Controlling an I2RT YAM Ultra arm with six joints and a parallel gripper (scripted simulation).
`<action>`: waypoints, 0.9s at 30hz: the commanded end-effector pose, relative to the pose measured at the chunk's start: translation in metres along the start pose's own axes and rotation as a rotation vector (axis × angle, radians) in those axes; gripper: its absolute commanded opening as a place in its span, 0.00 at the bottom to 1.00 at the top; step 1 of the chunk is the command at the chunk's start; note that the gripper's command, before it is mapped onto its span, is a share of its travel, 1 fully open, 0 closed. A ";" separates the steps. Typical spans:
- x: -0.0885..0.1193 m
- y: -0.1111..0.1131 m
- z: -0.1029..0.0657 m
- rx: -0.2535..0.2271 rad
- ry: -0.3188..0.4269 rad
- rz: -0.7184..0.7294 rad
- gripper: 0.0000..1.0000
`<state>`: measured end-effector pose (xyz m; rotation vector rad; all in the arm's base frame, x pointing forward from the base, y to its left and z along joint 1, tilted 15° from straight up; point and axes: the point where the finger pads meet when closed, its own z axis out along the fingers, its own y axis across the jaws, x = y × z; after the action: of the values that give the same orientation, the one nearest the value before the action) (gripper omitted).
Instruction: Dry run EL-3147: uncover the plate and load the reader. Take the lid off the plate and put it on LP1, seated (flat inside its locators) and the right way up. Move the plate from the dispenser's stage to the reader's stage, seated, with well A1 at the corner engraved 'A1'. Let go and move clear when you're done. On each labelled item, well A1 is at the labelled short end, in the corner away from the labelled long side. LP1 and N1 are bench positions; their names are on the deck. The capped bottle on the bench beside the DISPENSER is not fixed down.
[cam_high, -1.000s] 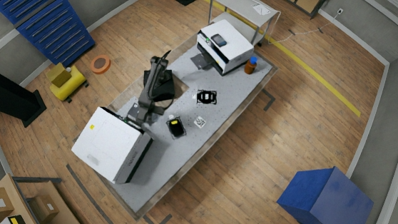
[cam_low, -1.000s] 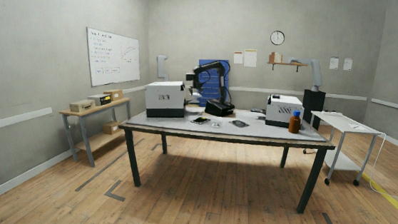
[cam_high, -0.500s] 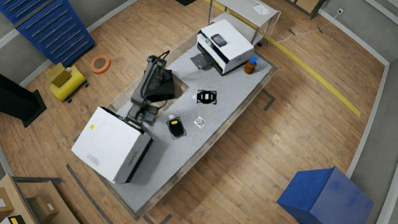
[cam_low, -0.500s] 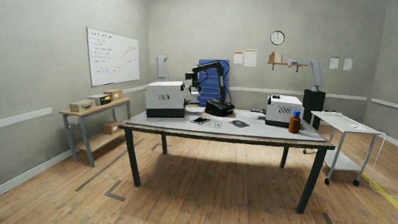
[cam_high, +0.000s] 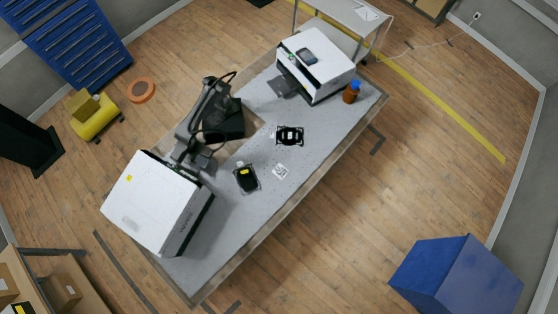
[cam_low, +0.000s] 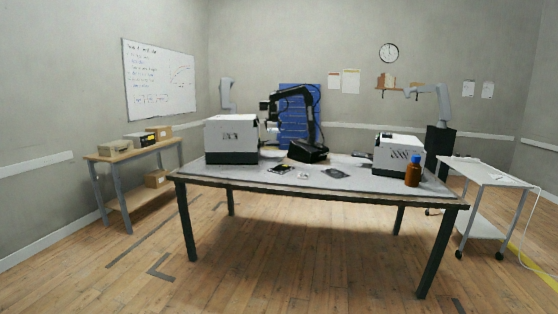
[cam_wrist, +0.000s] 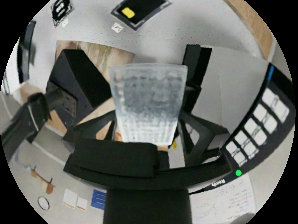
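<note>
The clear plate (cam_wrist: 148, 82) (cam_low: 273, 130) is held up between the fingers of my gripper (cam_wrist: 147, 112), beside the reader's front. Wells show in it; I cannot tell whether a lid is on it. The reader (cam_high: 150, 200) (cam_low: 232, 137) has its front panel (cam_wrist: 260, 125) at the right in the wrist view. Its stage is mostly hidden by the arm. The dispenser (cam_high: 320, 60) (cam_low: 399, 155) has its dark stage (cam_high: 282, 86) out, with no plate seen on it. Two bench positions lie mid-bench: one with a yellow mark (cam_high: 245, 176) (cam_wrist: 135, 11), one with white marks (cam_high: 290, 135). I cannot read their names.
The capped brown bottle (cam_high: 351, 93) (cam_low: 413, 172) stands upright beside the dispenser, near the bench edge. A small white printed square (cam_high: 280, 171) lies between the bench positions. The black arm base (cam_high: 225, 127) (cam_wrist: 75, 85) is near the plate. The reader's housing stands close to the gripper.
</note>
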<state>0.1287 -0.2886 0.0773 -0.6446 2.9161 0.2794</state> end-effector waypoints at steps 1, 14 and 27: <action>0.011 0.001 -0.004 0.002 -0.029 0.053 0.86; 0.039 0.009 0.000 -0.015 -0.062 0.164 0.86; 0.056 0.006 -0.012 0.028 -0.049 0.138 0.86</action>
<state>0.0733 -0.3048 0.0721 -0.4054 2.9234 0.2917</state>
